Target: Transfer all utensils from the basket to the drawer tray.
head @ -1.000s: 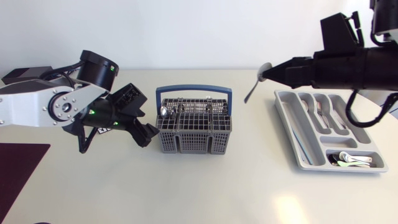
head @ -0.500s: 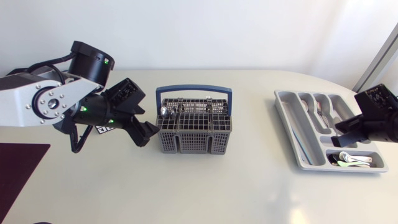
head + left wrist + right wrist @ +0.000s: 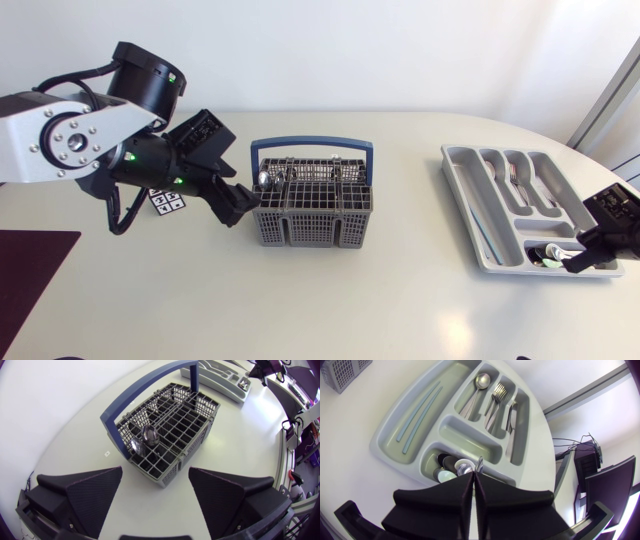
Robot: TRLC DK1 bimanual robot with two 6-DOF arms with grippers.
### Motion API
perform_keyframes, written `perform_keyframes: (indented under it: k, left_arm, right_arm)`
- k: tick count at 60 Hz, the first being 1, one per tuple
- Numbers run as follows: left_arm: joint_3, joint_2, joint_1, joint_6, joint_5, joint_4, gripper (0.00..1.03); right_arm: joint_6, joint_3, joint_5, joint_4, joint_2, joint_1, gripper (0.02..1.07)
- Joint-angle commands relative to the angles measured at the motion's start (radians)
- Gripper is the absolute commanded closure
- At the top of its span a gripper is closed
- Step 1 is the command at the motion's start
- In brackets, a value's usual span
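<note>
On the table (image 3: 350,300), left gripper (image 3: 155,472) gapes beside basket (image 3: 197,440); right gripper (image 3: 473,476) clenches spoon (image 3: 479,463) above tray (image 3: 384,432).

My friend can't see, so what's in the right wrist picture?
The right hand, its fingers pressed together on a thin silver utensil, hangs over the near end of a grey drawer tray. The tray's slots hold a spoon, forks, a knife and two pale blue sticks.

Bright, even light, seemingly from the right; faint glare on the table (image 3: 400,300); soft shadow under basket (image 3: 312,205).
</note>
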State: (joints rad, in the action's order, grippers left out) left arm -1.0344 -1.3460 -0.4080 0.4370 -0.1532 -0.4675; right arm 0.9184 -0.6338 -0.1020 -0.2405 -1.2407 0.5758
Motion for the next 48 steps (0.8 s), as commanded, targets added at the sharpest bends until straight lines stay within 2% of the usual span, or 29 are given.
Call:
perform_keyframes:
  k: [1,5,8,11,18,24,33,48]
  left_arm:
    - [-0.042,-0.008,-0.002,-0.034,-0.019,-0.020,0.11]
    - [-0.046,-0.010,-0.002,-0.041,-0.020,-0.025,0.11]
    - [-0.046,-0.010,0.000,-0.044,-0.026,-0.028,0.11]
    - [-0.049,-0.010,0.000,-0.047,-0.026,-0.033,0.11]
    - [-0.058,-0.012,0.005,-0.053,-0.029,-0.042,0.11]
    - [-0.061,-0.015,0.011,-0.057,-0.032,-0.043,0.11]
    - [-0.069,-0.022,0.031,-0.061,-0.032,-0.043,0.11]
    - [-0.067,-0.041,0.029,-0.095,-0.034,-0.042,0.11]
  right_arm:
    - [0.048,0.028,0.012,0.035,-0.039,0.019,0.97]
    - [0.057,0.034,0.018,0.052,-0.054,0.027,0.89]
    - [0.076,0.045,0.019,0.066,-0.062,0.036,0.77]
    - [0.097,0.062,0.027,0.084,-0.066,0.039,0.55]
    - [0.114,0.068,0.030,0.079,-0.051,0.044,0.18]
    - [0.116,0.059,0.027,0.052,0.014,0.044,0.12]
    - [0.074,0.016,-0.008,-0.072,0.115,0.021,0.12]
    - [-0.124,-0.052,0.012,-0.221,0.188,-0.217,0.12]
